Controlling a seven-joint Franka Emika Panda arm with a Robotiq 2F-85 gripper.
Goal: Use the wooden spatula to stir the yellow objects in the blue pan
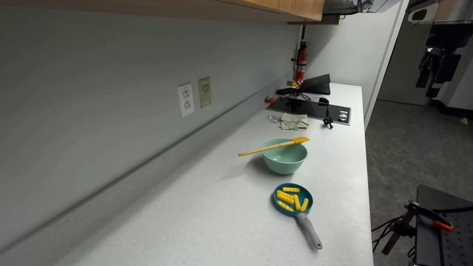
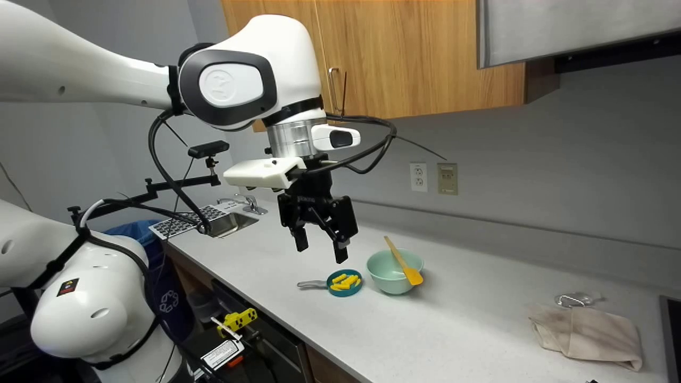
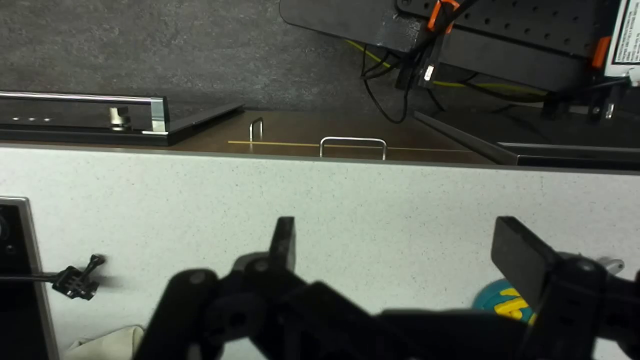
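Note:
The wooden spatula (image 1: pixel 269 147) has a pale tan handle and a yellow-orange head. It lies across the rim of the light teal bowl (image 1: pixel 282 166), also in an exterior view (image 2: pixel 396 254). The blue pan (image 1: pixel 306 193) with a grey handle stands on the counter beside the bowl. Several yellow objects (image 1: pixel 285 197) lie in it. The pan (image 2: pixel 343 294) shows there too, and partly, behind a finger, in the wrist view (image 3: pixel 487 296). My gripper (image 2: pixel 321 252) is open and empty, high above the counter. Its fingers are wide apart in the wrist view (image 3: pixel 395 222). Spatula and bowl are hidden there.
A folded cloth (image 2: pixel 590 335) and a black cooktop (image 1: pixel 310 109) with a small black mount (image 1: pixel 327 120) lie farther along the white counter. Wooden cabinets (image 2: pixel 404 58) hang above. A sink (image 2: pixel 229 224) is at the far end. The counter's front edge (image 3: pixel 300 157) crosses the wrist view.

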